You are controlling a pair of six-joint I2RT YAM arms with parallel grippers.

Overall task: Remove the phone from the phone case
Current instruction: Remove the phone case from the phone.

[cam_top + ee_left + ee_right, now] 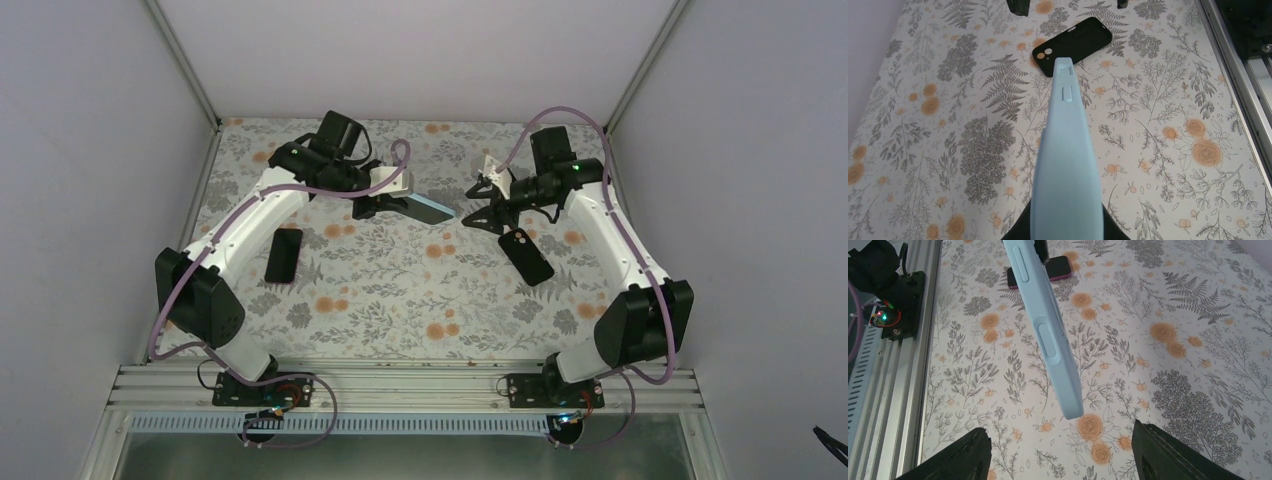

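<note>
A light blue phone case (pixel 432 207) hangs above the middle of the table with my left gripper (pixel 393 204) shut on one end. In the left wrist view the phone case (pixel 1065 150) runs edge-on away from the left gripper (pixel 1066 227), its side buttons showing. I cannot make out the phone inside it from these edge-on views. My right gripper (pixel 472 206) faces the case's free end with its jaws wide apart. In the right wrist view the case (pixel 1048 335) ends just ahead of the open right gripper (pixel 1060 445), touching neither of its fingers (pixel 963 457).
A black case or phone with camera holes (pixel 527 256) lies on the floral table under the right arm and shows as a black slab (pixel 1073 44) in the left wrist view. A dark phone with a pink rim (pixel 284 255) lies by the left arm. A metal rail (pixel 893 390) borders the near edge.
</note>
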